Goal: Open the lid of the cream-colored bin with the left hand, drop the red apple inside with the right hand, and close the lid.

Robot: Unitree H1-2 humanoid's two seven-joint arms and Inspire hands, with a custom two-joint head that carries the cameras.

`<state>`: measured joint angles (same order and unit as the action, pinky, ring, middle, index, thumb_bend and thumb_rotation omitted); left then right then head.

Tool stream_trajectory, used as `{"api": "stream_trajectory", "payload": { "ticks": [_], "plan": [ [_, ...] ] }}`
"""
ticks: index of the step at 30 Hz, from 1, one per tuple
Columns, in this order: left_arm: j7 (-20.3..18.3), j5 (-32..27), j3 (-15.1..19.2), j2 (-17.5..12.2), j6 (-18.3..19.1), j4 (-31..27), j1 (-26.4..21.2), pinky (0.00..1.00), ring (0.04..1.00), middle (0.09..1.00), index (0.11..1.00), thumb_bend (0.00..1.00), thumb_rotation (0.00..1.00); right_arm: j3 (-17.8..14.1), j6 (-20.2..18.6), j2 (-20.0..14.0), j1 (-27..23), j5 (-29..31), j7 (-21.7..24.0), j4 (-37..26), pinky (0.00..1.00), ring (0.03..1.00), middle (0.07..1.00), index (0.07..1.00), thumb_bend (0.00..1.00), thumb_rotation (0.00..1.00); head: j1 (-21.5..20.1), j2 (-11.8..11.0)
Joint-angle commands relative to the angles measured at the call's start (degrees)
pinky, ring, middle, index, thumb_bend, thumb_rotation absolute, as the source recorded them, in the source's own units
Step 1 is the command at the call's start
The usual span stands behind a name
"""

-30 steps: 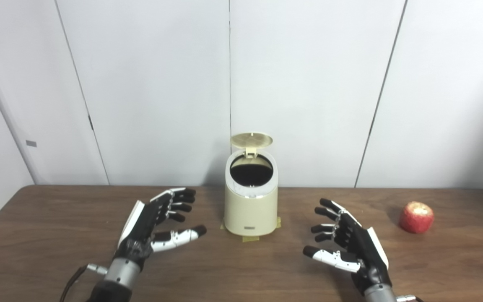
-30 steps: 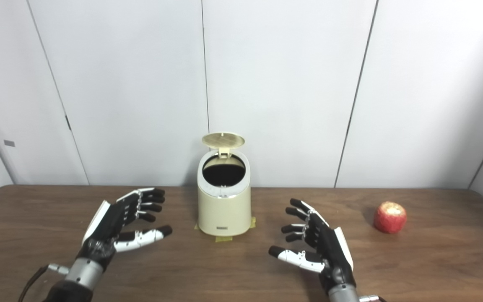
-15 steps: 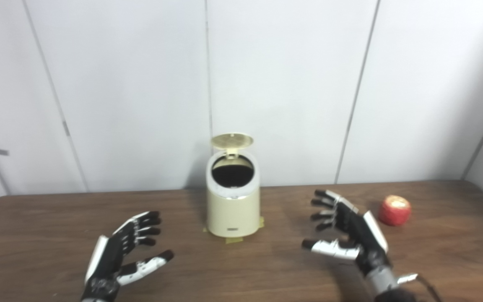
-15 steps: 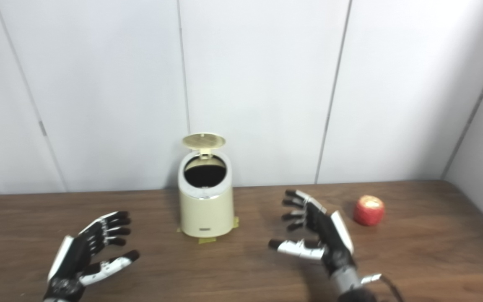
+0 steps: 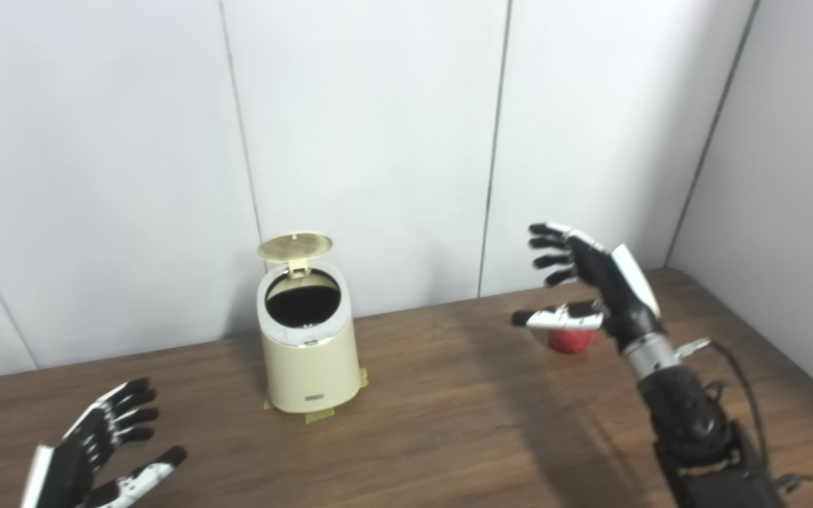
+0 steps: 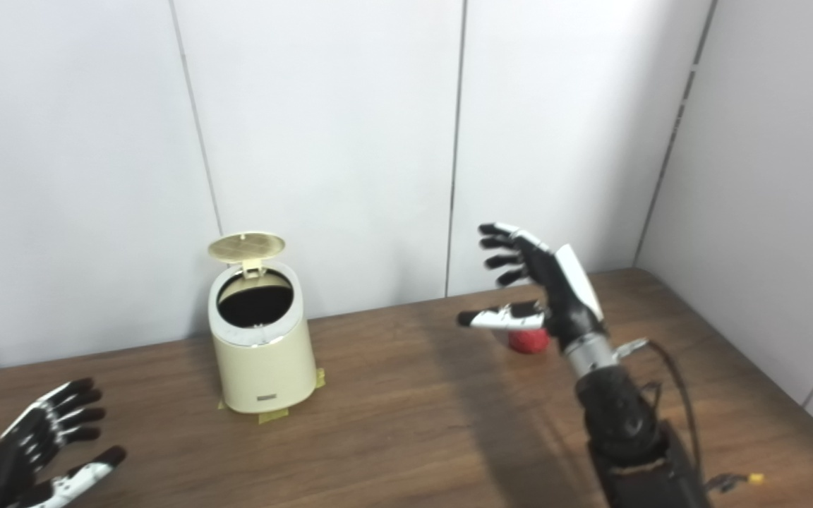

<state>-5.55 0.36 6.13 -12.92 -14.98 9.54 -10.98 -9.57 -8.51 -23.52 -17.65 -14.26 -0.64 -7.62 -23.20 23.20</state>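
Left hand (image 5: pixel 92 458) sits low at the near-left corner of the frame, just above the brown wooden surface (image 5: pixel 449 423), palm turned inward, fingers spread apart, nothing in its grasp. It is well apart from the bin.

Right arm enters from the bottom right and rises steeply; a cable runs along the forearm. Right hand (image 5: pixel 593 286) is raised above the surface at mid-right, fingers fanned apart and curled slightly, thumb stretched out toward the left, holding nothing.

Red apple (image 5: pixel 570 340) rests on the surface directly behind and below the right hand. In both views the thumb crosses in front of its upper part, so only the lower half shows. Whether hand and apple touch cannot be told.

Cream-colored bin (image 5: pixel 308 353) stands upright on the surface left of centre, with strips of tape at its base. Its lid (image 5: pixel 295 246) is tipped up on the rear hinge, and the dark round opening is exposed.

White panelled wall (image 5: pixel 378 141) closes the scene behind the surface.
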Motion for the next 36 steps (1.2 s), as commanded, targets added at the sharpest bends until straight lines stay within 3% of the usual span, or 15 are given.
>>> {"api": "stream_trajectory", "payload": {
  "ticks": [1,6,11,13,17,24,36],
  "plan": [
    [-0.3,-0.8,0.1,-1.0,-0.9,-0.9,-2.5,0.68,0.718,0.77,0.804,0.72,0.07,-1.1,1.1,-2.6,-2.6,-0.7,-0.4,-1.3,0.61,0.738,0.805,0.807,0.78,0.05,-0.1,0.1],
    [-0.9,-1.4,-0.3,-1.7,-0.4,-1.8,-2.1,0.65,0.714,0.772,0.81,0.71,0.04,-1.7,-1.4,-4.7,-2.3,-1.6,-0.4,0.1,0.67,0.789,0.831,0.828,0.78,0.11,-0.7,-0.1],
    [-1.1,-0.7,-0.4,-2.1,0.7,-3.1,-1.7,0.65,0.714,0.772,0.8,0.7,0.01,-1.8,-1.3,-5.4,-2.0,-1.7,-0.7,5.9,0.73,0.81,0.845,0.837,0.81,0.13,-0.8,-0.1],
    [-0.9,-0.1,-0.5,-2.1,1.5,-4.0,-1.5,0.65,0.713,0.77,0.799,0.71,0.02,-1.4,-1.1,-6.4,-2.0,-1.2,0.5,8.8,0.76,0.848,0.881,0.857,0.82,0.17,-0.7,0.1],
    [-1.1,-0.1,-0.6,-2.1,2.9,-5.2,-1.3,0.65,0.718,0.774,0.803,0.7,0.01,-0.6,-3.3,-7.6,-2.5,-0.1,3.1,12.5,0.86,0.919,0.933,0.905,0.82,0.14,-0.3,0.3],
    [-0.8,0.5,-0.9,-2.1,5.4,-7.2,-1.0,0.66,0.716,0.777,0.813,0.7,0.0,1.1,-4.6,-9.1,-4.3,-0.8,4.6,18.8,0.88,0.936,0.934,0.925,0.87,0.22,-0.2,0.4],
    [-1.0,0.4,-1.1,-1.9,7.4,-8.7,-0.7,0.67,0.738,0.79,0.82,0.69,0.0,1.9,-1.1,-9.4,-6.9,-0.2,2.8,26.9,0.87,0.924,0.928,0.923,0.86,0.2,-0.1,0.7]
  ]
}}
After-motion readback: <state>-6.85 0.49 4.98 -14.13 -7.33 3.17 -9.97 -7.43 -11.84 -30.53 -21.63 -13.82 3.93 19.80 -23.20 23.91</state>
